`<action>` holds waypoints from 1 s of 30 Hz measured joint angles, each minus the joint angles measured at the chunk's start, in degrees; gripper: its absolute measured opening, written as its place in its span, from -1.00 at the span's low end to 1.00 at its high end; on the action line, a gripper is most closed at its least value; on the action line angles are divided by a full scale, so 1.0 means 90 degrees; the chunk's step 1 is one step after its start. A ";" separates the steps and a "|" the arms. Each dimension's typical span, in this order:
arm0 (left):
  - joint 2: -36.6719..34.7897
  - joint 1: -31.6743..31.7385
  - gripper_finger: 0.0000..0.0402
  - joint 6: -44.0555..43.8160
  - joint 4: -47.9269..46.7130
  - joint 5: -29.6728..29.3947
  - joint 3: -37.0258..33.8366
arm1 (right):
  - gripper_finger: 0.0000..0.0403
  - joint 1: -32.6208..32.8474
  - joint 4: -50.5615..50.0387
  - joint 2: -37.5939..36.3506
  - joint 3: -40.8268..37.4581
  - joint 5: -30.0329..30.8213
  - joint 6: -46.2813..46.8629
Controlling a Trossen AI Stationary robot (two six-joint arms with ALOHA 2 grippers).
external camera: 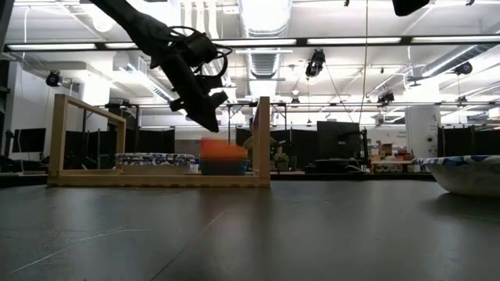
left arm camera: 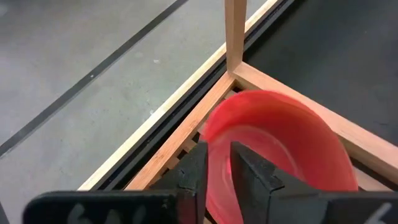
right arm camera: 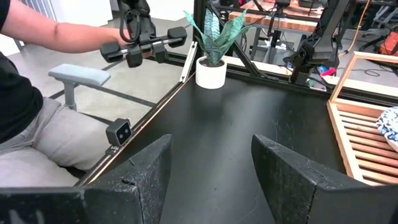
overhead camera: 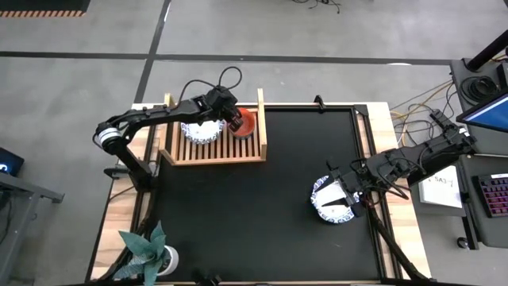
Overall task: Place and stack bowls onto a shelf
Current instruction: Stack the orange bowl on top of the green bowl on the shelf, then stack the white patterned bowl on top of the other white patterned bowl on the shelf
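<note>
The wooden shelf (overhead camera: 214, 155) stands at the table's far left. On it sit a white blue-rimmed bowl (overhead camera: 201, 130) and a red bowl (left arm camera: 280, 143). In the low view the red bowl (external camera: 223, 148) rests in a cyan bowl (external camera: 223, 167). My left gripper (left arm camera: 217, 149) hangs just above the red bowl's near rim, fingers a little apart, and the low view shows a gap beneath them. Another white bowl (overhead camera: 333, 208) lies on the mat at the right. My right gripper (right arm camera: 211, 168) is wide open above it. The other bowls are out of view.
A shelf corner post (left arm camera: 235, 31) rises just beyond the red bowl. A potted plant (overhead camera: 151, 250) stands at the table's near left corner. A seated person (right arm camera: 37, 93) holding control handles is beyond the table's near edge. Black mat (overhead camera: 254, 214) lies between shelf and right bowl.
</note>
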 joint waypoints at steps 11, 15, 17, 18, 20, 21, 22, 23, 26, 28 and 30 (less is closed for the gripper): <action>-0.0404 -0.0313 -0.57 -0.0503 -0.0448 0.0066 0.0005 | 0.04 0.0000 0.0012 0.0000 0.0000 0.0092 0.0000; -0.0556 -0.0941 -0.58 -0.0968 -0.1018 0.0706 0.0005 | 0.04 0.0002 0.0017 0.0036 -0.0002 0.0727 0.0305; -0.0608 -0.1456 -0.58 -0.1235 -0.1212 0.0745 -0.0002 | 0.04 0.0002 0.0026 0.0107 -0.0002 0.1198 0.0667; -0.0627 -0.1755 -0.58 -0.1300 -0.1238 0.0742 -0.0005 | 0.04 0.0002 0.0021 0.0166 -0.0002 0.1411 0.0920; -0.0633 -0.2406 -0.58 -0.1342 -0.1207 0.0696 -0.0005 | 0.04 0.0000 0.0007 0.0373 -0.0002 0.1805 0.1539; -0.0633 -0.2737 -0.58 -0.1348 -0.1213 0.0634 -0.0005 | 0.04 0.0000 0.0010 0.0513 -0.0002 0.1896 0.1839; -0.0633 -0.3064 -0.58 -0.1348 -0.1207 0.0539 -0.0007 | 0.04 0.0000 0.0012 0.0655 -0.0002 0.1937 0.2162; -0.0633 -0.3390 -0.58 -0.1348 -0.1194 0.0449 -0.0007 | 0.04 0.0002 0.0004 0.0805 -0.0002 0.1944 0.2530; -0.0633 -0.4277 -0.58 -0.1348 -0.1123 0.0117 -0.0004 | 0.04 -0.0008 -0.0413 0.1298 0.0231 0.1918 0.3858; -0.0633 -0.4799 -0.58 -0.1340 -0.1091 -0.0199 0.0019 | 0.04 -0.0012 -0.1156 0.1656 0.0610 0.1827 0.4852; -0.0633 -0.5250 -0.58 -0.1326 -0.0964 -0.0594 0.0034 | 0.04 -0.0012 -0.2241 0.2090 0.1053 0.1740 0.5926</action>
